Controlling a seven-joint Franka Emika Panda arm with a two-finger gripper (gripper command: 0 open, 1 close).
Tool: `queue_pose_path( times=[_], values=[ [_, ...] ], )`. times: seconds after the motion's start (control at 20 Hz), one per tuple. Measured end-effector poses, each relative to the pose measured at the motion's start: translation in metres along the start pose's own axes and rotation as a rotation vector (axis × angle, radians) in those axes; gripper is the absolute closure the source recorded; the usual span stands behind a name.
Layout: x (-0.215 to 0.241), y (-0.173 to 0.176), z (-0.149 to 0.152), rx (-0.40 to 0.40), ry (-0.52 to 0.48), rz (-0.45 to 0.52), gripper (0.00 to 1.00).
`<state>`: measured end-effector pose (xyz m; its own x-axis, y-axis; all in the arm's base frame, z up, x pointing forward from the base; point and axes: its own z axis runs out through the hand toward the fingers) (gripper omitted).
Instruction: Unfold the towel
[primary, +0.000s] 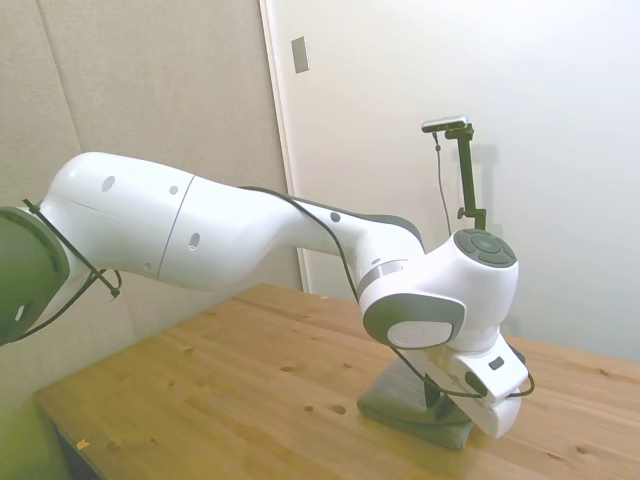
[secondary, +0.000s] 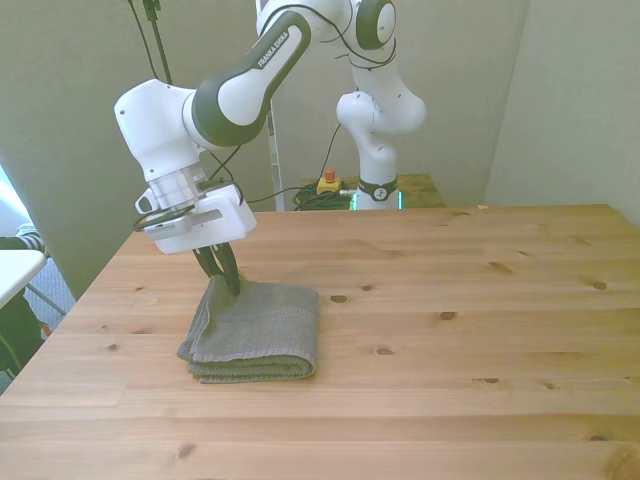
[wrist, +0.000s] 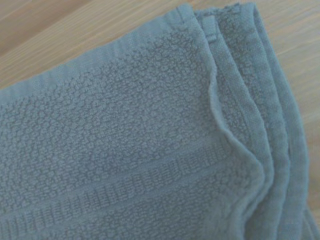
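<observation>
While the grey towel (secondary: 255, 330) lies folded in layers on the wooden desk (secondary: 450, 380), toward the front view's left, the fingers (secondary: 224, 268) come down at its far edge. They look nearly together, tips touching the cloth; whether they pinch it I cannot tell.

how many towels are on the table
1. The grey towel lies folded in several layers on the wooden table, toward the front view's left, with the end effector down at its far corner. No other towel shows in any view.

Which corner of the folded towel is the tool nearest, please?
The towel's far corner on the front view's left; the tool stands right at it.
</observation>
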<state>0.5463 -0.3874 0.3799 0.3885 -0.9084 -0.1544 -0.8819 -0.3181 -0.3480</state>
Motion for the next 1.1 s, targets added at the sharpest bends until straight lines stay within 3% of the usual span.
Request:
queue_pose_path(
  times=[0.3, 0.55, 0.9, 1.1],
  values=[
    [-0.01, -0.014, -0.011, 0.013, 0.01, -0.028, 1.0],
    [-0.042, -0.054, -0.019, 0.032, 0.002, -0.105, 1.0],
    [-0.126, -0.128, -0.003, 0.038, -0.07, -0.272, 1.0],
    [-0.191, -0.144, 0.02, 0.013, -0.139, -0.437, 1.0]
  ],
)
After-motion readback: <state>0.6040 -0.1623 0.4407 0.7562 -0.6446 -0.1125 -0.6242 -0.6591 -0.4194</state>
